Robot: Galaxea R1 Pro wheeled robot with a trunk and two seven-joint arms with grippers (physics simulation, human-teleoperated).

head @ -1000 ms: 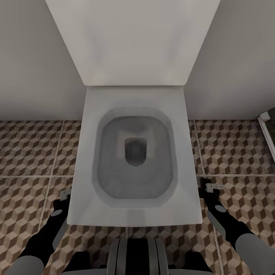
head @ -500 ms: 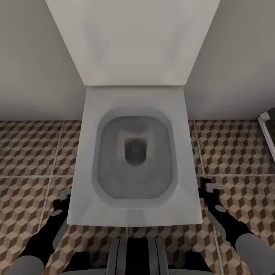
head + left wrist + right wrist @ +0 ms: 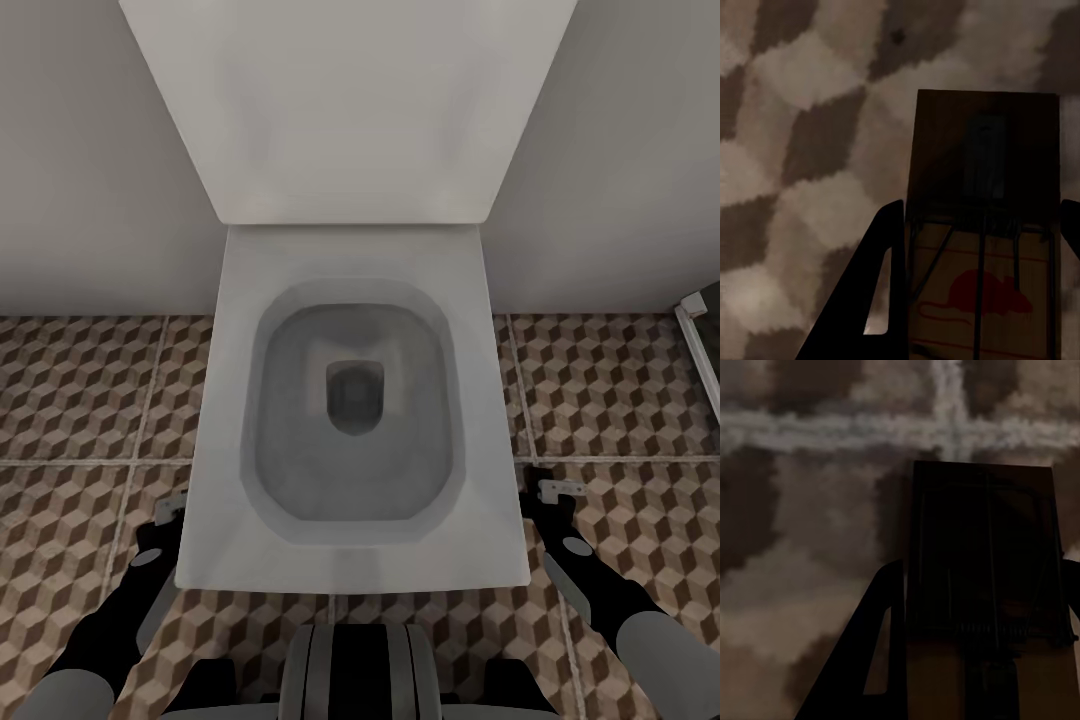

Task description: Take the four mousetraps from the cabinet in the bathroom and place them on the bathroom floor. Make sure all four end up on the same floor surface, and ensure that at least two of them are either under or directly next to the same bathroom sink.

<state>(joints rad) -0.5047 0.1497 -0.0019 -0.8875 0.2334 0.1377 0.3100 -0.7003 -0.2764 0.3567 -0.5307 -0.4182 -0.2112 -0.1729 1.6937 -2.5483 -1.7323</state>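
1. Left gripper (image 3: 979,300) is clamped on a mousetrap (image 3: 982,225): the wooden board sits between its two dark fingers (image 3: 881,292), wire parts and a red mouse print facing the wrist camera.
2. Right gripper (image 3: 982,660) grips a second mousetrap (image 3: 982,577) the same way, the board wedged between both fingers (image 3: 881,652), its far end in shadow.
3. Counted: two mousetraps, one per gripper.
4. Beneath each held trap lies the bathroom floor (image 3: 80,400), its cube-patterned tiles close under both wrists; pale grout lines cross just past the right trap.
5. From the head view, both arms hang low, the left gripper (image 3: 168,512) and the right gripper (image 3: 556,492) flanking a white toilet (image 3: 350,560), which stands squarely between them, its raised lid (image 3: 350,100) against the pale wall.
6. Left gripper sits just beside the toilet's rim; the right one likewise.
7. Open tile stretches outward on both sides; a dark framed edge (image 3: 700,350) bounds the far right.
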